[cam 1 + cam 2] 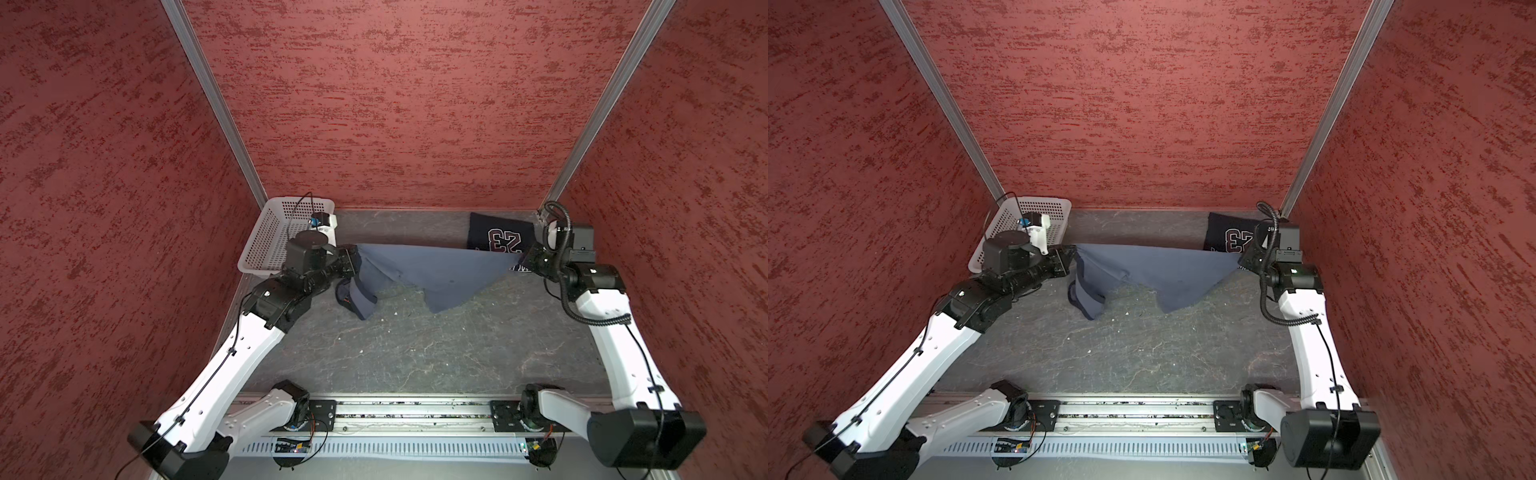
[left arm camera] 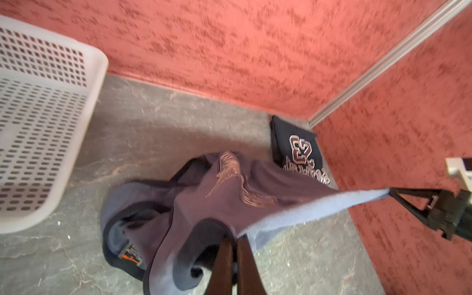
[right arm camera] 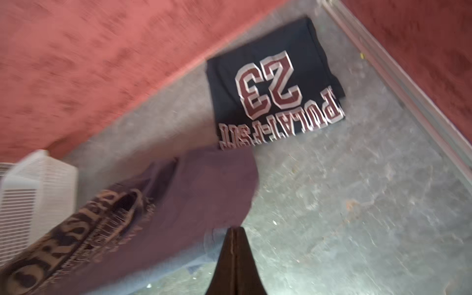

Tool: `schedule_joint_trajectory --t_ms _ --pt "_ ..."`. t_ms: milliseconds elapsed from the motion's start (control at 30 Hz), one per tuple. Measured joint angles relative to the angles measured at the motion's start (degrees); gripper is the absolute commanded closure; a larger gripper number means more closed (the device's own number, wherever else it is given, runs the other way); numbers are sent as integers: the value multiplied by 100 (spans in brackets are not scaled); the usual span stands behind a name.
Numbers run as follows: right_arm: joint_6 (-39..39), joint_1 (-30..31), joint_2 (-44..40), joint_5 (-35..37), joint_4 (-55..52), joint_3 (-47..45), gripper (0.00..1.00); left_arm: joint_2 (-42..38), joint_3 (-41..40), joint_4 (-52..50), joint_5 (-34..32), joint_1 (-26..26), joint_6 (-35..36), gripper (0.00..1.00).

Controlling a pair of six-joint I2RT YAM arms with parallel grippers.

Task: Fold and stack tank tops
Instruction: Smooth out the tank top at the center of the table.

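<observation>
Grippers: left gripper (image 2: 235, 240) and right gripper (image 3: 235, 230) are both clenched on the slate tank top (image 1: 436, 272), one at each end of its upper edge.
Slate tank top: stretched taut btwn the two arms, with the held edge raised off the table (image 1: 415, 357). The middle sags to a point low over the table; can't tell if it touches. The strap end w/ navy trim lies bunched on the table below the left gripper (the print shows only in the wrist views).
Navy tank top (image 1: 498, 239): folded flat on the table in the far right corner, "23" facing up. In both top views it is partly hidden behind the slate tank top and the right arm.
Basket (image 1: 266, 239): white, perforated, in the far left corner. The left arm's wrist overlaps it in both top views.
Crowding: none at the grippers; both are well above the table, clear of the navy tank top and the basket.
Table: grey, marbled, w/ small pale flecks across the middle.
Wrist views: only the right one is smeared.
</observation>
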Motion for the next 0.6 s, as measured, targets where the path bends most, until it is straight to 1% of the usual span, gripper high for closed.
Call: schedule_joint_trajectory --t_ms 33,100,167,233,267,300,333,367,400,433,467,500,600 --pt "2 0 33 -52 2 146 100 116 59 22 120 131 -2 100" --pt "9 0 319 -186 101 439 100 625 278 63 437 396 -31 100" --pt "46 0 789 -330 278 706 100 1384 647 79 667 597 -83 100" --pt "74 0 1519 -498 514 1021 100 2275 1075 22 802 717 -136 100" --pt "98 0 1996 -595 667 1215 94 2756 1311 -37 852 754 -149 100" --pt "118 -2 2446 -678 833 1340 85 3141 1486 -98 907 774 -160 100" --pt "160 -2 2922 -750 1008 1414 67 3519 1646 -186 949 793 -166 100" --pt "192 -2 3333 -804 1121 1427 55 3827 1764 -275 997 802 -184 100" --pt "208 -2 3657 -822 1147 1425 46 4057 1832 -356 1047 802 -192 100" --pt "201 -2 3960 -815 1128 1416 40 4247 1875 -437 1082 798 -201 100" --pt "197 -2 4175 -787 1117 1392 36 4380 1884 -514 1102 793 -216 100" --pt "184 -2 4284 -734 1108 1340 35 4454 1884 -584 1106 791 -227 100" --pt "146 -2 4105 -581 1132 953 37 4524 1882 -717 1117 780 -245 100"
